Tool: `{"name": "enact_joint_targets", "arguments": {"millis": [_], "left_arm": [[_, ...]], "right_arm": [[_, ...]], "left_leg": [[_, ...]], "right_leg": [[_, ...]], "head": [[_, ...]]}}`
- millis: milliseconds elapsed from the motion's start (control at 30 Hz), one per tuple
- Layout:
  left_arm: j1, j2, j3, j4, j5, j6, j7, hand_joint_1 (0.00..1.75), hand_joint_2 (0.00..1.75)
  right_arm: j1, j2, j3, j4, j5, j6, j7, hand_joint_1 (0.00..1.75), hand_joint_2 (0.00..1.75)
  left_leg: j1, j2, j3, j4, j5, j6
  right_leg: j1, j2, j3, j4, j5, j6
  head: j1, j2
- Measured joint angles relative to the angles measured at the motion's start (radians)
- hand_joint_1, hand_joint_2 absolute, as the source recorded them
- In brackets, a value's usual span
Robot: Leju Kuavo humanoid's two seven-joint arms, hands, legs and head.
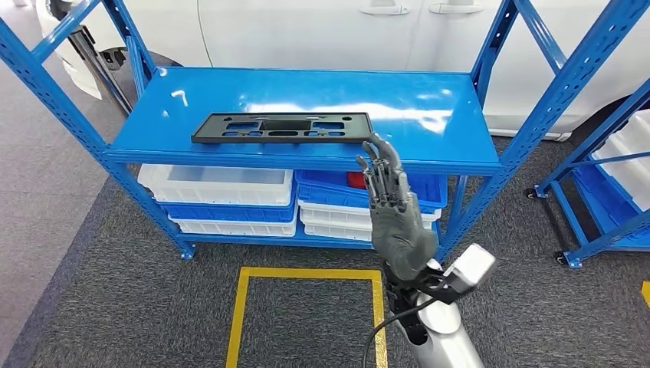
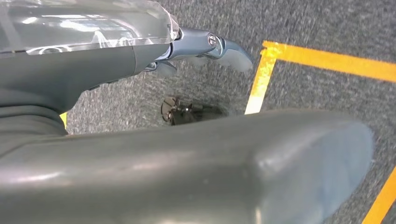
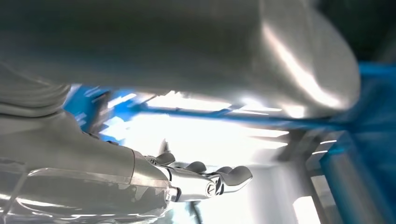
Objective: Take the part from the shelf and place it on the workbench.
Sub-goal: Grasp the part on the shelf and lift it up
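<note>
A flat black plastic part (image 1: 282, 127) with several cutouts lies on the top board of the blue shelf (image 1: 429, 107), towards its front left. My right hand (image 1: 392, 207) is raised in front of the shelf's front edge, fingers stretched out and apart, its tips just right of the part's near right corner and holding nothing. The right wrist view shows the same hand (image 3: 205, 179) with straight fingers against a bright white background. My left hand (image 2: 205, 49) hangs down over the grey carpet with its fingers loosely extended and nothing in them.
White and blue bins (image 1: 222, 192) fill the shelf's lower levels. A yellow taped square (image 1: 306, 307) marks the carpet in front. A second blue rack (image 1: 613, 169) stands to the right. A white car body (image 1: 322, 31) is behind the shelf.
</note>
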Motion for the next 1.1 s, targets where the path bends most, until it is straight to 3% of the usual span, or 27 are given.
{"name": "enact_joint_targets", "arguments": {"millis": [33, 100, 167, 200, 233, 300, 333, 400, 500, 533, 600, 633, 667, 733, 767, 800, 833, 900, 933, 1000, 1067, 1100], "left_arm": [[-0.002, 0.000, 0.000, 0.000, -0.005, -0.001, 0.001, 0.00, 0.00], [-0.007, 0.000, 0.000, 0.000, -0.016, -0.002, 0.005, 0.00, 0.00], [-0.008, 0.000, 0.000, 0.000, -0.026, -0.002, 0.011, 0.00, 0.00], [-0.008, 0.000, 0.000, 0.000, -0.031, -0.002, 0.013, 0.00, 0.00], [-0.009, 0.000, 0.000, 0.000, -0.035, -0.001, 0.015, 0.00, 0.00], [-0.011, 0.001, 0.000, 0.000, -0.043, 0.001, 0.016, 0.00, 0.00], [-0.012, 0.001, 0.000, 0.000, -0.046, 0.002, 0.017, 0.00, 0.00], [-0.015, 0.002, 0.000, 0.000, -0.053, 0.005, 0.019, 0.00, 0.00], [-0.015, 0.002, 0.001, 0.000, -0.062, 0.011, 0.022, 0.00, 0.00], [-0.014, 0.002, 0.001, 0.000, -0.065, 0.012, 0.022, 0.00, 0.00], [-0.013, 0.004, 0.002, 0.000, -0.070, 0.013, 0.022, 0.00, 0.00], [-0.013, 0.004, 0.002, 0.000, -0.072, 0.014, 0.022, 0.00, 0.00], [-0.013, 0.005, 0.003, 0.000, -0.076, 0.014, 0.022, 0.00, 0.00], [-0.012, 0.006, 0.003, 0.000, -0.083, 0.014, 0.022, 0.00, 0.00], [-0.012, 0.006, 0.003, 0.000, -0.088, 0.014, 0.021, 0.00, 0.00], [-0.012, 0.006, 0.003, 0.000, -0.091, 0.014, 0.019, 0.00, 0.00], [-0.012, 0.006, 0.003, 0.002, -0.093, 0.014, 0.018, 0.00, 0.00], [-0.015, 0.005, 0.003, 0.004, -0.098, 0.016, 0.017, 0.00, 0.00], [-0.017, 0.005, 0.003, 0.006, -0.100, 0.017, 0.017, 0.00, 0.00], [-0.020, 0.005, 0.003, 0.006, -0.104, 0.021, 0.016, 0.00, 0.00], [-0.021, 0.004, 0.003, 0.006, -0.108, 0.025, 0.015, 0.00, 0.00], [-0.021, 0.003, 0.003, 0.006, -0.110, 0.027, 0.015, 0.00, 0.00]], "right_arm": [[-0.021, 0.002, 0.016, 0.041, 0.033, -0.038, 0.014, 0.00, 1.75], [-0.067, 0.010, 0.052, 0.131, 0.090, -0.107, 0.043, 0.00, 1.75], [-0.113, 0.022, 0.083, 0.231, 0.133, -0.170, 0.067, 0.00, 1.75], [-0.140, 0.030, 0.097, 0.289, 0.157, -0.206, 0.077, 0.00, 1.75], [-0.171, 0.039, 0.109, 0.351, 0.181, -0.243, 0.085, 0.00, 1.75], [-0.238, 0.062, 0.126, 0.476, 0.229, -0.320, 0.094, 0.00, 1.75], [-0.271, 0.074, 0.131, 0.534, 0.251, -0.354, 0.095, 0.00, 1.75], [-0.328, 0.094, 0.139, 0.640, 0.296, -0.416, 0.095, 0.00, 1.75], [-0.390, 0.118, 0.144, 0.770, 0.360, -0.499, 0.094, 0.00, 1.75], [-0.408, 0.124, 0.144, 0.805, 0.379, -0.523, 0.094, 0.00, 1.75], [-0.435, 0.131, 0.146, 0.866, 0.413, -0.565, 0.094, 0.00, 1.75], [-0.442, 0.132, 0.146, 0.892, 0.428, -0.584, 0.095, 0.00, 1.75], [-0.445, 0.133, 0.146, 0.915, 0.440, -0.601, 0.095, 0.00, 1.75], [-0.451, 0.135, 0.148, 0.948, 0.457, -0.631, 0.093, 0.00, 1.75], [-0.456, 0.136, 0.149, 0.960, 0.461, -0.642, 0.090, 0.00, 1.75], [-0.460, 0.137, 0.149, 0.970, 0.462, -0.650, 0.085, 0.00, 1.75], [-0.463, 0.138, 0.149, 0.980, 0.459, -0.656, 0.077, 0.00, 1.75], [-0.463, 0.139, 0.149, 0.994, 0.447, -0.667, 0.057, 0.00, 1.75], [-0.464, 0.141, 0.148, 0.996, 0.438, -0.675, 0.043, 0.00, 1.75], [-0.472, 0.148, 0.145, 0.986, 0.420, -0.696, 0.014, 0.00, 1.75], [-0.479, 0.154, 0.140, 0.971, 0.402, -0.712, -0.010, 0.00, 1.75], [-0.477, 0.155, 0.138, 0.963, 0.392, -0.715, -0.018, 0.00, 1.75]], "left_leg": [[0.001, 0.000, -0.011, 0.023, -0.011, -0.007], [0.004, -0.001, -0.069, 0.132, -0.052, -0.017], [0.007, -0.001, -0.155, 0.269, -0.085, -0.024], [0.007, -0.001, -0.183, 0.300, -0.076, -0.025], [0.007, -0.001, -0.190, 0.288, -0.045, -0.024], [0.006, 0.000, -0.152, 0.157, 0.054, -0.017], [0.003, 0.000, -0.125, 0.091, 0.085, -0.011], [-0.005, 0.002, -0.089, 0.010, 0.092, 0.004], [-0.006, 0.000, -0.057, -0.022, 0.063, 0.026], [-0.005, -0.001, -0.041, -0.031, 0.056, 0.032], [-0.004, -0.004, -0.004, -0.047, 0.037, 0.039], [-0.005, -0.005, 0.015, -0.052, 0.025, 0.041], [-0.005, -0.007, 0.037, -0.055, 0.013, 0.042], [-0.005, -0.011, 0.085, -0.057, -0.017, 0.040], [-0.005, -0.012, 0.111, -0.057, -0.035, 0.037], [-0.005, -0.014, 0.133, -0.057, -0.056, 0.035], [-0.006, -0.014, 0.155, -0.052, -0.078, 0.032], [-0.007, -0.016, 0.177, -0.045, -0.118, 0.023], [-0.006, -0.017, 0.185, -0.039, -0.128, 0.017], [-0.001, -0.016, 0.169, 0.000, -0.116, 0.004], [0.002, -0.014, 0.104, 0.114, -0.084, -0.008], [0.004, -0.012, 0.060, 0.179, -0.091, -0.013]], "right_leg": [[-0.002, 0.000, 0.003, -0.003, -0.001, -0.007], [-0.004, -0.001, 0.011, -0.007, -0.008, -0.016], [-0.002, -0.001, 0.021, -0.007, -0.018, -0.020], [-0.001, 0.000, 0.030, -0.007, -0.025, -0.020], [-0.001, 0.000, 0.041, -0.006, -0.033, -0.019], [-0.001, 0.001, 0.068, -0.007, -0.053, -0.016], [-0.001, 0.001, 0.080, -0.009, -0.063, -0.012], [0.000, 0.000, 0.096, -0.018, -0.075, -0.001], [0.000, -0.001, 0.094, 0.008, -0.054, 0.020], [0.000, -0.001, 0.069, 0.053, -0.039, 0.024], [-0.002, 0.000, -0.021, 0.182, -0.031, 0.024], [-0.002, 0.000, -0.072, 0.239, -0.051, 0.024], [-0.002, 0.000, -0.117, 0.276, -0.089, 0.025], [-0.002, 0.000, -0.173, 0.271, -0.161, 0.028], [-0.002, 0.000, -0.187, 0.234, -0.166, 0.029], [-0.002, 0.000, -0.193, 0.179, -0.124, 0.026], [0.001, 0.000, -0.199, 0.109, -0.031, 0.020], [0.008, 0.002, -0.204, 0.021, 0.148, 0.007], [0.013, 0.003, -0.207, 0.004, 0.194, 0.000], [0.016, 0.007, -0.198, 0.005, 0.186, -0.014], [0.012, 0.009, -0.177, -0.006, 0.171, -0.026], [0.010, 0.010, -0.164, -0.012, 0.163, -0.029]], "head": [[0.000, 0.000], [0.000, 0.000], [0.000, 0.000], [0.000, 0.000], [0.000, 0.000], [0.000, 0.000], [0.000, 0.000], [0.000, 0.000], [0.000, 0.000], [0.000, 0.000], [0.000, 0.000], [0.000, 0.000], [0.000, 0.000], [0.000, 0.000], [0.000, 0.000], [0.000, 0.000], [0.000, 0.000], [0.000, 0.000], [0.000, 0.000], [0.000, 0.000], [0.000, 0.000], [0.000, 0.000]]}}
